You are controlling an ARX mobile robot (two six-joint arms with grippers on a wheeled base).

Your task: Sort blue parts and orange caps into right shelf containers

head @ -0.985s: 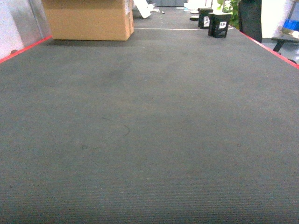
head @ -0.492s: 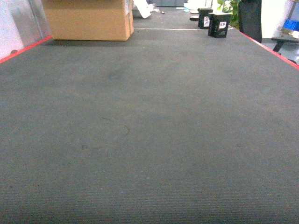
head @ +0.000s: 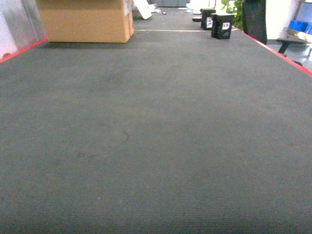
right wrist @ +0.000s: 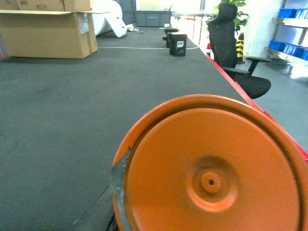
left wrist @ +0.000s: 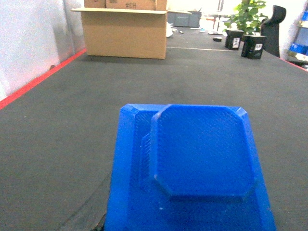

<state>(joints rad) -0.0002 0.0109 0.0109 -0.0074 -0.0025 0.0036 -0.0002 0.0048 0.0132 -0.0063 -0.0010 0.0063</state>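
The head view shows a wide dark grey surface (head: 156, 136) that fills almost the whole frame, most likely a tabletop. A red line (head: 22, 50) marks its edge at the upper left, and another red line (head: 280, 51) runs along the upper right. Between these 2 edges the surface is open. At the top left stands a brown cardboard box (head: 83, 20). At the top, right of centre, stand 2 small black containers (head: 217, 23) with white labels, close beside each other. No arm and no gripper appears in this view.

In the left wrist view a blue part (left wrist: 192, 163) fills the lower centre of the frame, very close to the camera. It shows a flat base and a raised 8-sided face on it. I cannot tell how wide the gripper itself is here, but it most likely holds the part. The cardboard box (left wrist: 125, 31) is at the top, left of centre.

In the right wrist view an orange cap (right wrist: 211, 168) fills the lower right, with its round flat face and a small centre hole towards the camera. The gripper is partly open here and most likely holds the cap. A black office chair (right wrist: 236, 53) stands at the upper right, beyond the red edge. Blue bins (right wrist: 288, 29) on a shelf are at the far right edge.
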